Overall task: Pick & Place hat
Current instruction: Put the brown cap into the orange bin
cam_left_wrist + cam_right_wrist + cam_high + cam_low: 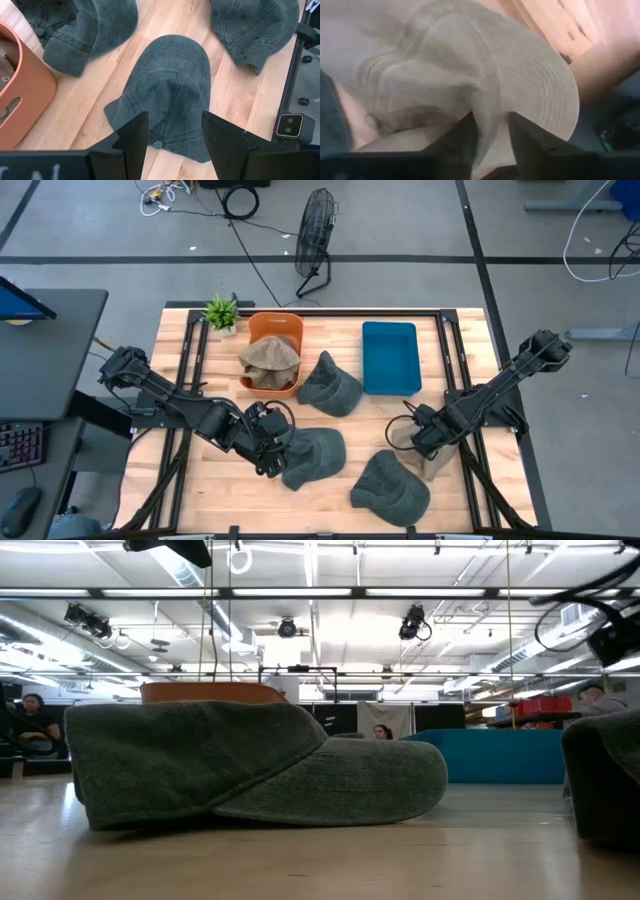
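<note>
Three dark green caps lie flat on the wooden table: one (pixel 330 384) beside the bins, one (pixel 316 456) near the middle, one (pixel 390 485) by the near edge. My left gripper (pixel 271 443) (pixel 172 145) hovers open over the back of the middle cap (pixel 170 95), one finger on either side of it. My right gripper (pixel 420 436) (pixel 490 137) is closing on a tan hat (pixel 430 462) (pixel 470 65) lying on the table at the right. Another tan hat (pixel 270 363) rests inside the orange bin (pixel 273 325). My right gripper is closing on a raised fold of the tan hat's cloth (pixel 489 112) between its two fingers, next to the stitched brim (pixel 545 95). The fingers come down from above, slanting in from the table's right. The hat still lies on the table (pixel 436 470) under the gripper.
An empty blue bin (pixel 390 357) stands right of the orange bin at the far side. A small potted plant (pixel 221 312) sits at the far left corner. In the low view the middle cap (pixel 250 760) fills the foreground, with another cap (pixel 605 780) at the right.
</note>
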Motion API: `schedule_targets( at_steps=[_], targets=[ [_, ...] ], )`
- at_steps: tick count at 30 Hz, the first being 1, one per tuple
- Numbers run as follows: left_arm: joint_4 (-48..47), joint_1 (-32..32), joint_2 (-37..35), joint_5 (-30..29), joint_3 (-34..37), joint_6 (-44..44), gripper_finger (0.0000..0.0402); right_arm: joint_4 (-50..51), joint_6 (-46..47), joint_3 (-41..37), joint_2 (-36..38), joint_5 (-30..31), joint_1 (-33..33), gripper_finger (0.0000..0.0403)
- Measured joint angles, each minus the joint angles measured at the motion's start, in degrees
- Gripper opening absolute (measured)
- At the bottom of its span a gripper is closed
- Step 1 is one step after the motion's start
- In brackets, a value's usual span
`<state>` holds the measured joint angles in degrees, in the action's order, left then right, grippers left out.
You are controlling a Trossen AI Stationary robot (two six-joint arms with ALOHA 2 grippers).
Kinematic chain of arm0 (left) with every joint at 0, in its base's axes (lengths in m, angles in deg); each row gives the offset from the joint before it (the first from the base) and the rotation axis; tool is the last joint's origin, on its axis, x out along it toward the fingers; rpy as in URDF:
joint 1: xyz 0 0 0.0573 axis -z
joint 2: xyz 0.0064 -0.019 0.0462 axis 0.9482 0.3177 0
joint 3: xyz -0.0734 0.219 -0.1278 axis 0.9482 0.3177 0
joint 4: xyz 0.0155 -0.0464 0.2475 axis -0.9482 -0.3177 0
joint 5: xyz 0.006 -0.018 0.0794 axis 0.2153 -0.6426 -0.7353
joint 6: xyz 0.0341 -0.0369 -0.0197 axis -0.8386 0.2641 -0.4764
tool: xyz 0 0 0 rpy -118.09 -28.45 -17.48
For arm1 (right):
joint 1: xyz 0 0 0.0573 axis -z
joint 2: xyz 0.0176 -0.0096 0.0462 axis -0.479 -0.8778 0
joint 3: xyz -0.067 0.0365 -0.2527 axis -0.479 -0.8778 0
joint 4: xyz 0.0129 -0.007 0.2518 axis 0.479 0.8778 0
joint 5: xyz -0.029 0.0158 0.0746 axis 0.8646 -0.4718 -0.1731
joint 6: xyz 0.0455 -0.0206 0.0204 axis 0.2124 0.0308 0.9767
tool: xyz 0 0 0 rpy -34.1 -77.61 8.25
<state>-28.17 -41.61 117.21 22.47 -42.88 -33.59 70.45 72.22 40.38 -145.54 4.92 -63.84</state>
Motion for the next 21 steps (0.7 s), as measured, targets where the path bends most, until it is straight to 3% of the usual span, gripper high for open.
schedule_targets(
  at_steps=[6, 12, 16, 21],
  targets=[
    [0.0, 0.0, 0.0, 0.0, 0.0, 0.0, 0.0188, 0.2, -1.6, 0.9, 0.0, -2.7, 0.0, 0.0016],
    [0.9, -0.1, 0.0, 0.0, 0.0, 0.0, 0.0188, 0.0, -9.5, 8.1, 0.0, -2.3, 0.0, 0.001],
    [3.1, -0.6, 0.0, 0.0, 0.0, -0.2, 0.0188, -4.1, -20.1, 14.5, 0.0, 2.9, 0.0, 0.0006],
    [5.2, -2.0, -0.1, 0.0, 0.0, -1.3, 0.0188, -14.0, -37.9, 20.7, 0.0, 16.8, 0.0, 0.0004]
  ],
)
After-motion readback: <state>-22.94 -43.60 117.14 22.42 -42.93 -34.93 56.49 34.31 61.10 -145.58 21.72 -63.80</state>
